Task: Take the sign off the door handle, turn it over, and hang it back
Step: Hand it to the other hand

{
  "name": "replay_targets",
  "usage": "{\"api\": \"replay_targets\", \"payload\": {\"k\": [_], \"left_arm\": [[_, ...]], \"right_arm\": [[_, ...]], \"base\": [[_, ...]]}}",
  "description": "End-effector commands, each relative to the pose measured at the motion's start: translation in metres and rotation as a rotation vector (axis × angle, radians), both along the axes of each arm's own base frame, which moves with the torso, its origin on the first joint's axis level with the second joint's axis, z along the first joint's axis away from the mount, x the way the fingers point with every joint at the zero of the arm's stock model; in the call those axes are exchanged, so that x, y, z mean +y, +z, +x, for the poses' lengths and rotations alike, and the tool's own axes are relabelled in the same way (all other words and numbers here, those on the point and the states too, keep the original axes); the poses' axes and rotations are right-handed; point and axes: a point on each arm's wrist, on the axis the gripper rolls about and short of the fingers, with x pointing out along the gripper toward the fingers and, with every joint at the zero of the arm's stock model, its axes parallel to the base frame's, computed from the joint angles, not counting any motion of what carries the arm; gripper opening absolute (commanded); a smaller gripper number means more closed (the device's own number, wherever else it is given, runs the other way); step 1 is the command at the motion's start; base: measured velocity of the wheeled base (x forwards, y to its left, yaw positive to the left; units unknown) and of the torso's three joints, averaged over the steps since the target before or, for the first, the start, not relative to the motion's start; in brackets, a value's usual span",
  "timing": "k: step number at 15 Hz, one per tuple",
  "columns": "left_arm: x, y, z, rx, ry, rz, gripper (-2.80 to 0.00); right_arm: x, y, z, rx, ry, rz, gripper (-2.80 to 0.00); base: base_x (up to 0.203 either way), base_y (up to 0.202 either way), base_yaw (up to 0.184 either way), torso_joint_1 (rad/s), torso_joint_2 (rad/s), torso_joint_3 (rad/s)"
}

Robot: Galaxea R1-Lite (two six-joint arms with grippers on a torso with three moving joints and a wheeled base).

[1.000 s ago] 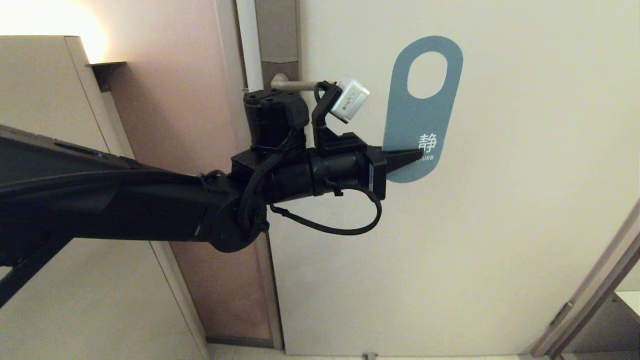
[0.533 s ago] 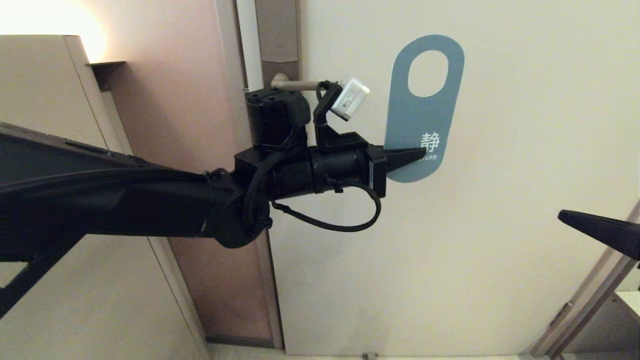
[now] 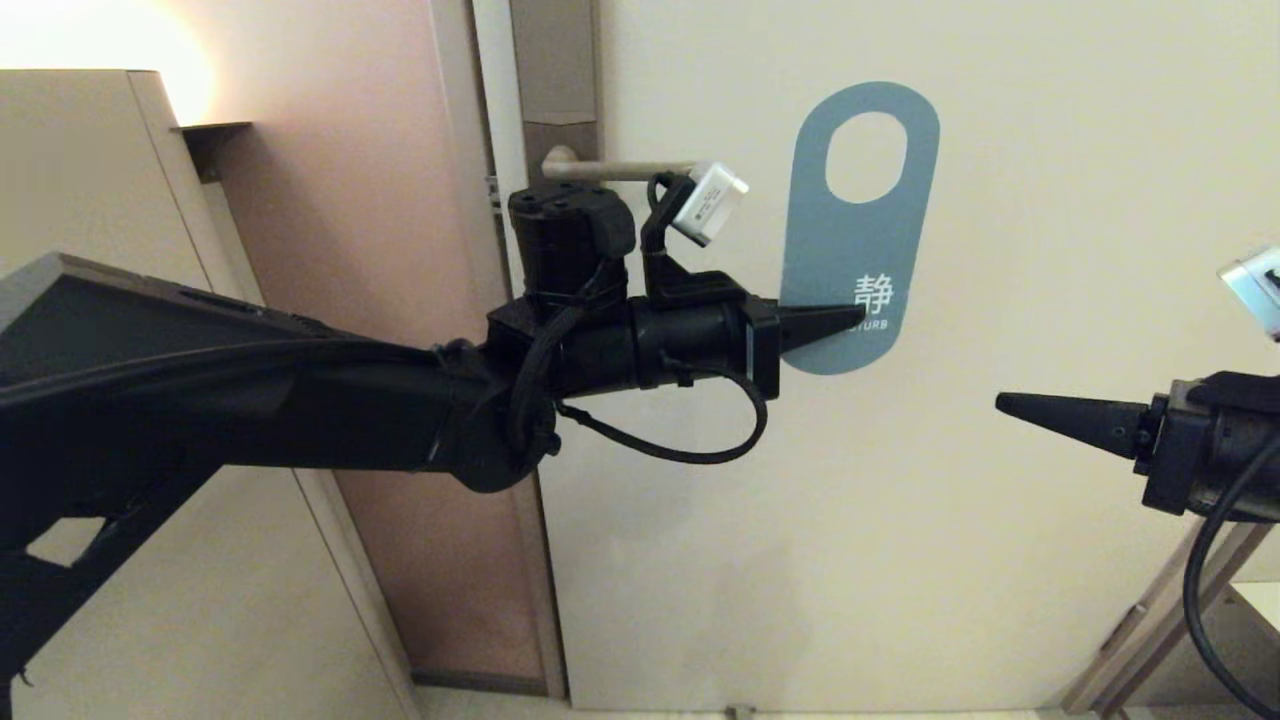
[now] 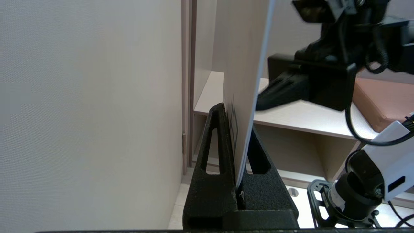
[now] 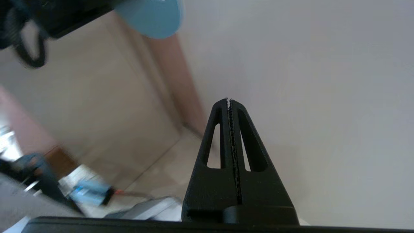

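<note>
Two grippers are in our view, and we place everything by the door handle (image 3: 615,170), the slim beige lever jutting from its tall brown-grey plate at the edge of the pale door (image 3: 1050,200). Our left gripper (image 3: 845,318) reaches out level below and beyond the lever's tip, its fingers pinched tight on the lower end of the sign (image 3: 862,225). That sign is off the lever and held upright in front of the door, well clear of the lever's tip, its blue face with white text toward our head camera and its round hole at the top. From our left wrist we see the sign (image 4: 249,97) edge-on, clamped between the two black fingers (image 4: 213,155). Our right gripper (image 3: 1010,404) is further from the handle, lower than the sign and apart from it, pointing back toward it, fingers pressed together on nothing (image 5: 229,101).
</note>
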Motion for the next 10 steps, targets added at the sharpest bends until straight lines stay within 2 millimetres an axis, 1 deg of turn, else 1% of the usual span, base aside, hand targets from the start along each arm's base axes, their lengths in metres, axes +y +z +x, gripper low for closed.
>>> {"api": "replay_targets", "payload": {"k": [1,5,7,10], "left_arm": [[-0.003,-0.003,0.003,0.002,-0.012,0.001,-2.8],[-0.005,-0.012,0.007,0.013,-0.028,0.014,-2.8],[-0.006,-0.014,0.009,0.01,-0.023,0.013,-2.8],[0.0,-0.012,0.015,0.004,-0.007,0.007,-2.8]], "right_arm": [[0.001,-0.01,0.011,0.047,0.034,0.009,-2.8],[0.001,-0.017,0.006,0.071,0.043,0.012,-2.8],[0.001,-0.018,0.008,0.068,0.045,0.013,-2.8],[0.001,-0.019,0.012,0.076,0.048,0.013,-2.8]], "base": [[0.0,0.0,0.0,0.0,0.0,0.0],[0.0,0.0,0.0,0.0,0.0,0.0],[0.0,0.0,0.0,0.0,0.0,0.0],[0.0,0.0,0.0,0.0,0.0,0.0]]}}
